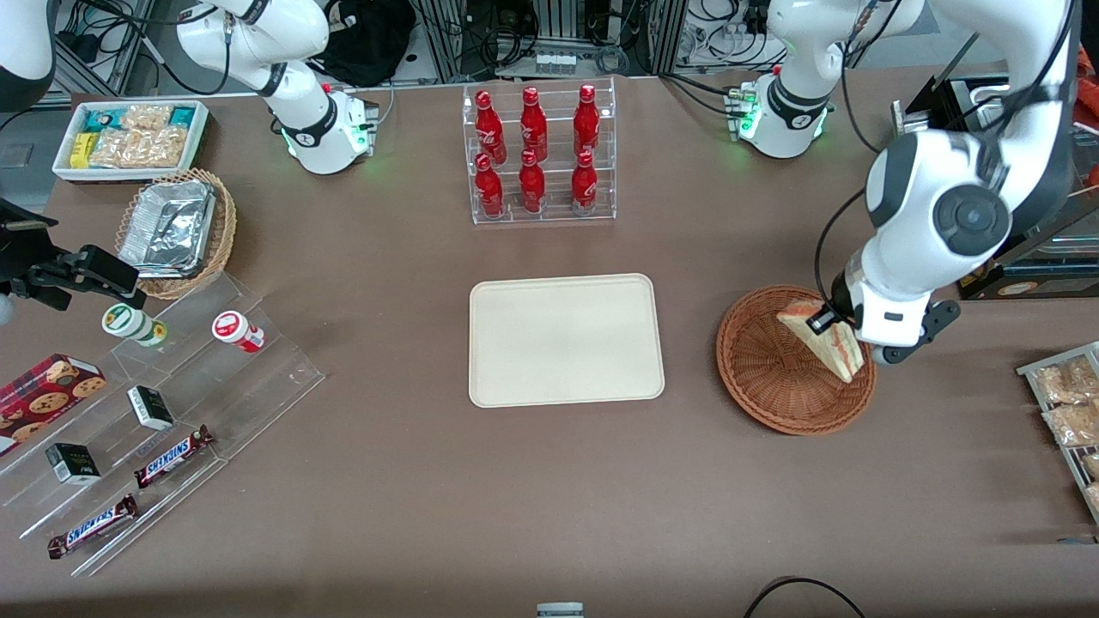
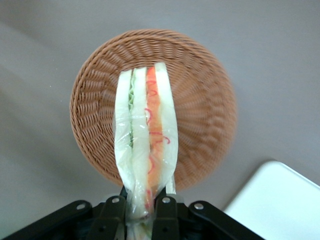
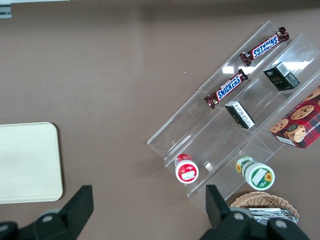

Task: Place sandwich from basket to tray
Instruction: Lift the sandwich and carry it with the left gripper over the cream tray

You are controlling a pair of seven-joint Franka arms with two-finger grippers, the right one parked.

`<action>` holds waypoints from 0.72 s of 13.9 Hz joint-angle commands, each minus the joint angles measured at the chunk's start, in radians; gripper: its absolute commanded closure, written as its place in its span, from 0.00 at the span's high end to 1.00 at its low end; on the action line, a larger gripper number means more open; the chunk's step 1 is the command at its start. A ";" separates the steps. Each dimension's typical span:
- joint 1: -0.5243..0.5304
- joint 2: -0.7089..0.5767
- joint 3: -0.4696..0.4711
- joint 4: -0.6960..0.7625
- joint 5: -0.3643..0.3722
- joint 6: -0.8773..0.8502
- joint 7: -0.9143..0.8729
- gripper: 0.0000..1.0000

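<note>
Claw (image 2: 141, 206): pinching the sandwich's end, poised over the basket.
Sandwich (image 2: 146, 130): hanging clear above the basket (image 2: 205, 100).
Tray (image 1: 567, 339): bare, on the table (image 1: 549, 515), beside the basket.

Bare table (image 1: 687, 343) between basket (image 1: 773, 386) and tray (image 1: 567, 339).

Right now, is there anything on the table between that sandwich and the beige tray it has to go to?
Nothing visible. The gripper already holds the sandwich, jaws shut on it, above the basket. Only bare table lies between the basket and the tray, and the tray holds nothing. The bottle rack stands farther from the front camera, off that path.
</note>
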 commanded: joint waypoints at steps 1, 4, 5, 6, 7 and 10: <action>-0.107 0.087 -0.002 0.118 0.008 -0.034 -0.021 0.09; -0.230 0.162 -0.002 0.187 0.008 -0.031 -0.022 0.12; -0.268 0.189 -0.002 0.210 0.008 -0.031 -0.025 0.12; -0.306 0.215 -0.002 0.216 0.008 -0.018 -0.028 0.13; -0.337 0.237 -0.003 0.216 0.008 0.020 -0.028 0.13; -0.429 0.320 -0.003 0.216 -0.001 0.157 -0.031 0.13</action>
